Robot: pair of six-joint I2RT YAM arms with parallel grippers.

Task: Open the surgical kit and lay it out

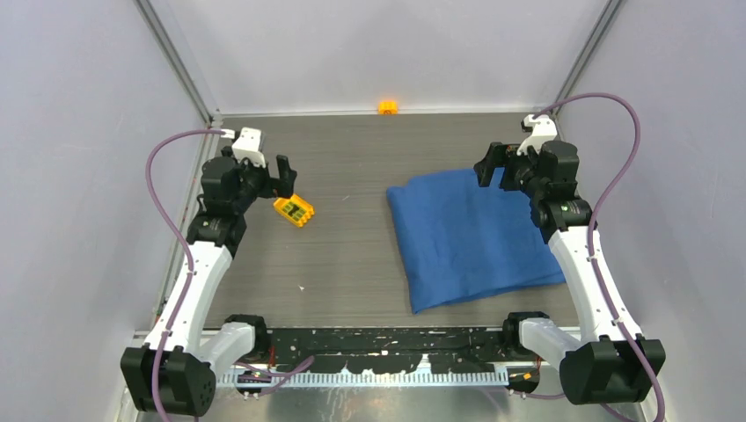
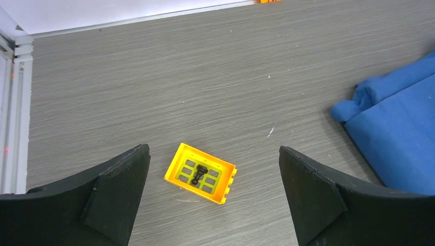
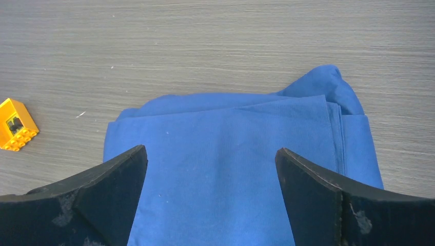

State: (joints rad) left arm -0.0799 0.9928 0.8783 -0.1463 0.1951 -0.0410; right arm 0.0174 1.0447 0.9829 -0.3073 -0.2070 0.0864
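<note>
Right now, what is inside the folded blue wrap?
Nothing inside shows. The blue cloth wrap lies folded shut on the table; only its outer cloth and layered fold edges at one corner are visible. Whatever it covers is hidden.

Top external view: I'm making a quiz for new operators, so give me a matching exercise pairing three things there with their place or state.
Things:
1 blue cloth wrap
2 larger orange block
3 smaller orange block
Places:
a at the far edge of the table
b folded shut, on the right half
c on the left half
Pairs: 1-b, 2-c, 3-a
</note>
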